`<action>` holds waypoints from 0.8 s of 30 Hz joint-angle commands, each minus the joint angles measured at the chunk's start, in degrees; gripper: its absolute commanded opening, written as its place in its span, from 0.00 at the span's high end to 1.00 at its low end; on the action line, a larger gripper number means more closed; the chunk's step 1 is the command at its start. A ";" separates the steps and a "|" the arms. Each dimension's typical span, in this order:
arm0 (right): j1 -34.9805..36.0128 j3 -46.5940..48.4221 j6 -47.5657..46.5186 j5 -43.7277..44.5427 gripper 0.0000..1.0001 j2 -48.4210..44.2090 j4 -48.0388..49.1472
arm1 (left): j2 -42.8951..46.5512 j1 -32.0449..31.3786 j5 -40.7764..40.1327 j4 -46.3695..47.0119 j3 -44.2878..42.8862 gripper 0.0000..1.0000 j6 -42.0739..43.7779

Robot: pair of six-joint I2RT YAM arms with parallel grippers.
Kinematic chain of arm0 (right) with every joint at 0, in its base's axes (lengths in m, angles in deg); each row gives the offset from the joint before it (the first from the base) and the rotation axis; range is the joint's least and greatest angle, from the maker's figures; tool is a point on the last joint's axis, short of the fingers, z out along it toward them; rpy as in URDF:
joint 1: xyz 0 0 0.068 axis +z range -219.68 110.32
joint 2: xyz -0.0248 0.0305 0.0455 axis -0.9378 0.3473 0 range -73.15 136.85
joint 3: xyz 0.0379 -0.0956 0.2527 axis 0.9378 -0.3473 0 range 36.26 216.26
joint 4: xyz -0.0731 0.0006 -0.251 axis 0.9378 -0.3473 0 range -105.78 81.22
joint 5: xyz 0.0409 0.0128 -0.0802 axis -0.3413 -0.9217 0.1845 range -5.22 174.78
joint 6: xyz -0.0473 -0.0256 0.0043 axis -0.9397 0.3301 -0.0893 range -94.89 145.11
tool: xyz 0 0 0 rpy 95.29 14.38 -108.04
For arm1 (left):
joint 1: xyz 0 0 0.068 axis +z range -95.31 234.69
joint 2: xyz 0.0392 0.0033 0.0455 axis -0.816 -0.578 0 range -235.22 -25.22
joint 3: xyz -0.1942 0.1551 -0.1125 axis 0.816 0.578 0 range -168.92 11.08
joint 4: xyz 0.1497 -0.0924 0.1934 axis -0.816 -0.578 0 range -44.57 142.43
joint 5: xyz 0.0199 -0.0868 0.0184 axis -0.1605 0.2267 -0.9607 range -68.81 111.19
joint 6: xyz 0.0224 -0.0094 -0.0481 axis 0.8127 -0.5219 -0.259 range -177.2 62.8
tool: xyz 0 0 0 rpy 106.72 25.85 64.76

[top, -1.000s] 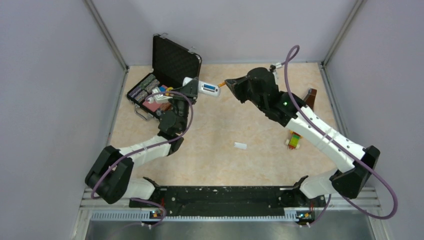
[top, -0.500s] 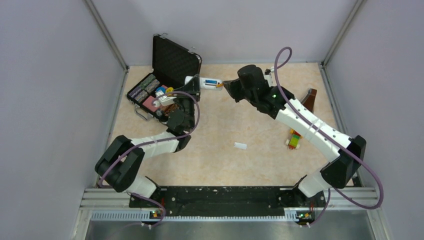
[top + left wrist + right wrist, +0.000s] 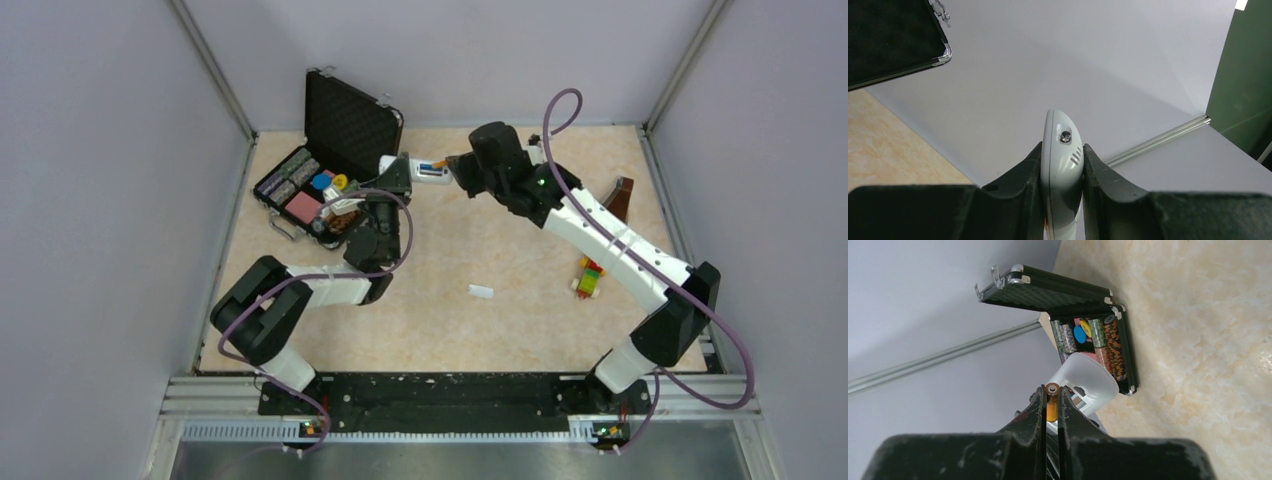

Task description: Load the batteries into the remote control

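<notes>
Left end effector (image 3: 1062, 150) gripping remote control (image 3: 1061, 172), right end effector (image 3: 1052, 390) pinching orange-brown battery (image 3: 1051, 412) beside its end

No legible text, no readable labels, brands, numbers or signs

This is most likely a robot test cell in a lab, not a home or a shop. The table (image 3: 440, 330) has a beige marble-patterned top and is boxed in by plain grey panels (image 3: 100, 200), which meet at aluminium posts (image 3: 215, 75) at the table's far corners. A slotted aluminium rail (image 3: 450, 428) and a black base plate (image 3: 440, 388) run along its near edge, with two robot arms (image 3: 620, 245) bolted there trailing purple cables (image 3: 563, 93). Props sit on the table: an open black case (image 3: 345, 120) of chips at its far left, and a toy block train (image 3: 588, 278) toward its right.
</notes>
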 commanded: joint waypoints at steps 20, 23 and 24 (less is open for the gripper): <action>-0.49 4.55 1.23 -2.72 1.00 4.02 -1.90 | -1.50 -0.73 -1.77 9.13 -3.47 1.00 1.17; -0.49 4.63 1.06 -2.69 1.00 3.96 -1.98 | -1.57 -0.79 -1.55 9.11 -3.62 1.00 1.42; -0.49 4.72 0.98 -2.68 1.00 3.98 -1.96 | -1.55 -0.79 -1.55 9.09 -3.70 1.00 1.43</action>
